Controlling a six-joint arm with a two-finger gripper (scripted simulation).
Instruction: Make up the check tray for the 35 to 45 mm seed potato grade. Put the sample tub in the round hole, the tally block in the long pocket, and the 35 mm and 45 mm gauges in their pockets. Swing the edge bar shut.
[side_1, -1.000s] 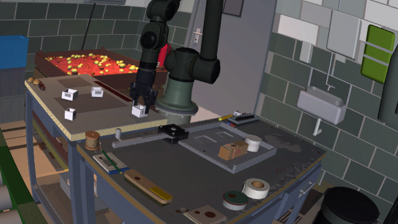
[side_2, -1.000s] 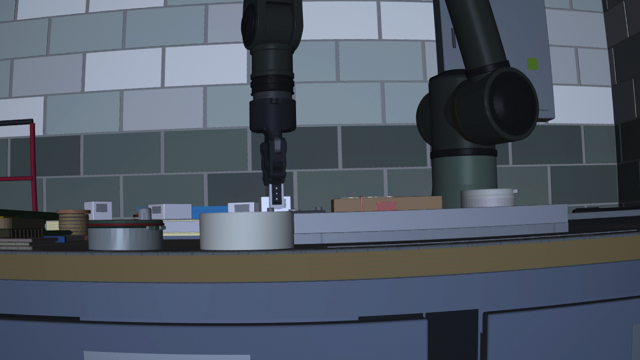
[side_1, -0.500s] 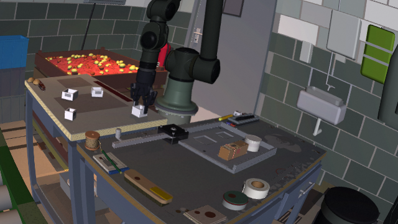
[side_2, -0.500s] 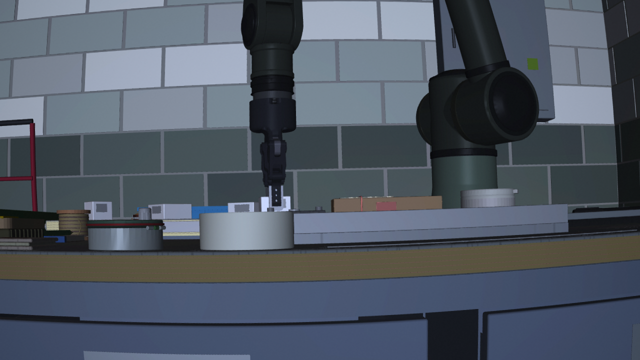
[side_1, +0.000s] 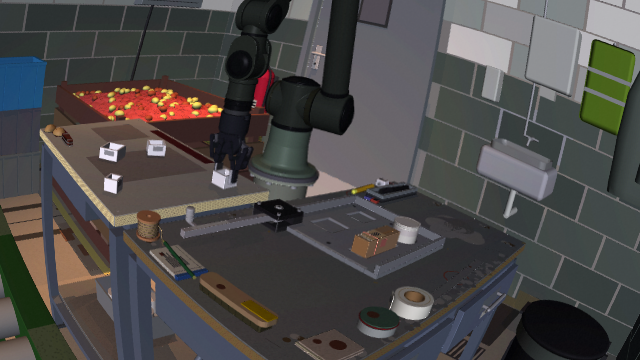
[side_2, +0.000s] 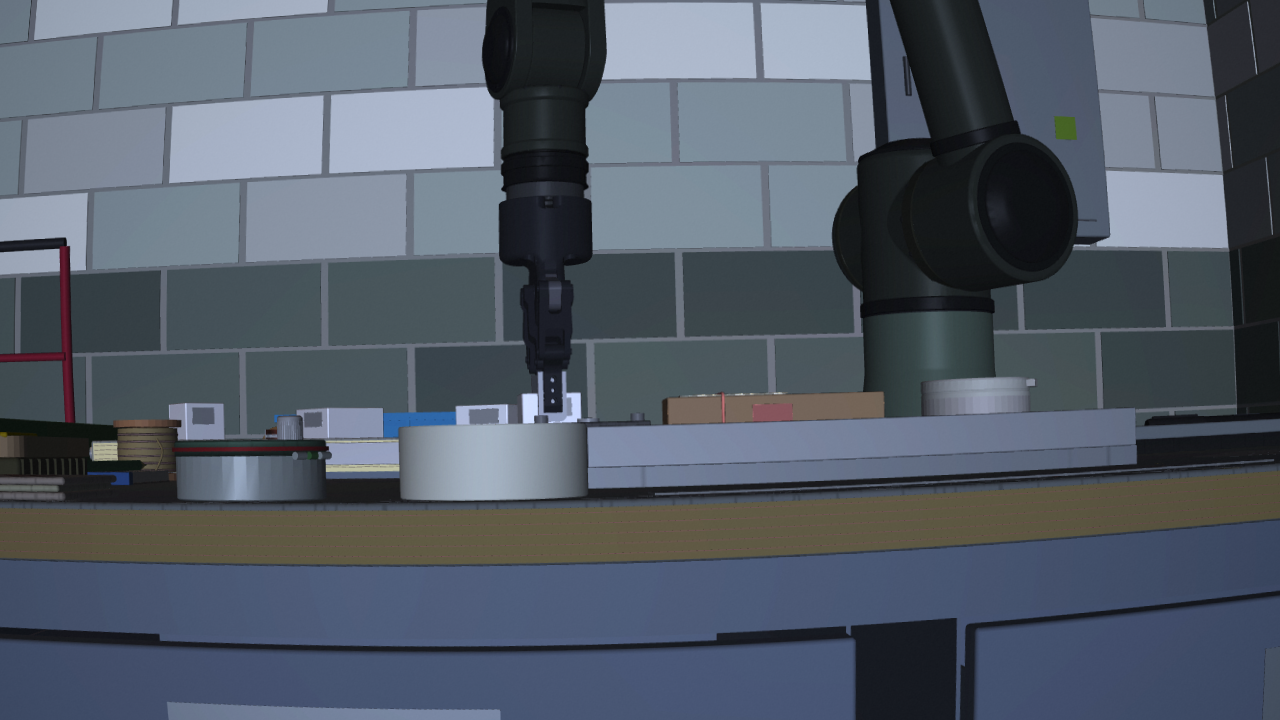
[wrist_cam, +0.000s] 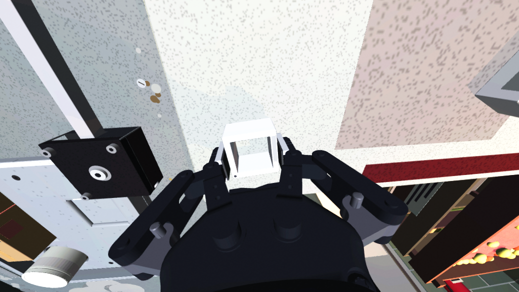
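Note:
The brown tally block (side_1: 374, 241) lies in the grey check tray (side_1: 363, 234) beside the white sample tub (side_1: 406, 229), which sits near the tray's far right corner. Two square pockets (side_1: 343, 220) in the tray are empty. The edge bar (side_1: 222, 226) reaches out left from its black pivot block (side_1: 278, 214), swung open. Three white square-frame gauges (side_1: 111, 151) (side_1: 156, 147) (side_1: 113, 183) rest on the raised side table. A fourth white gauge (side_1: 223, 178) (wrist_cam: 249, 145) (side_2: 553, 402) sits near that table's front right corner. My gripper (side_1: 230, 165) (wrist_cam: 250, 154) is closed around this gauge.
The raised table's front edge (side_1: 190, 207) runs just before the gauge. A crate of potatoes (side_1: 150, 103) stands behind. Tape rolls (side_1: 411, 302) (side_1: 378, 321), a brush (side_1: 238, 299), a twine spool (side_1: 148, 224) and a black tool (side_1: 390, 190) lie on the dark bench.

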